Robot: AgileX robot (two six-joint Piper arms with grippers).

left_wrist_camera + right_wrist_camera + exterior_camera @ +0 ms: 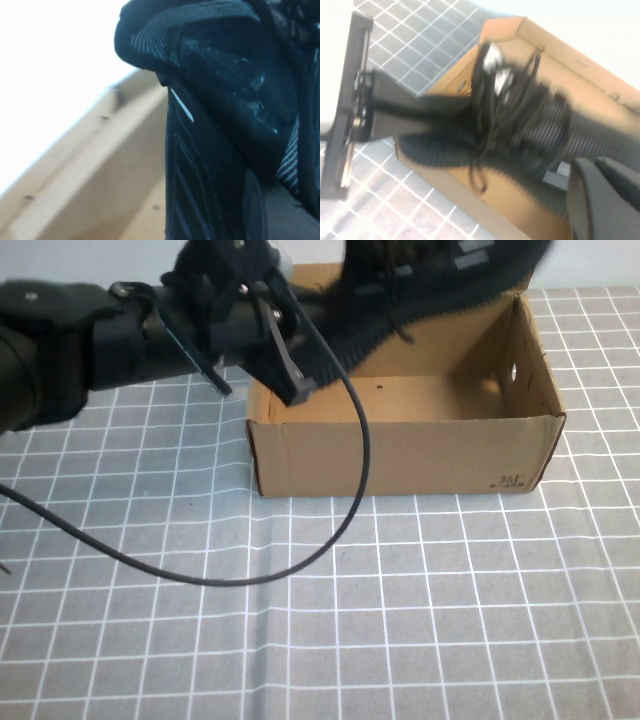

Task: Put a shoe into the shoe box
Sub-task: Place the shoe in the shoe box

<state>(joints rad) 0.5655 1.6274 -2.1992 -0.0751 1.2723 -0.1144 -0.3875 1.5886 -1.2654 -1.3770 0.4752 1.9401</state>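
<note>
my left gripper (265,335), at the box's left end, has its jaws clamped on the one shoe (440,280), held above the one open shoe box (400,450). my right gripper: outside the high view, jaws shut on nothing.

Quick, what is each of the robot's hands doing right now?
Left tool: above the box's left end, shut on the shoe.
Right tool: not visible in the high view; shut on nothing.

A grey cloth (420,620) with a white grid pattern covered the tabletop. A crease ran through it near the middle front. A black cable (250,575) hung looped above the cloth. A pale wall (80,260) stood behind.
</note>
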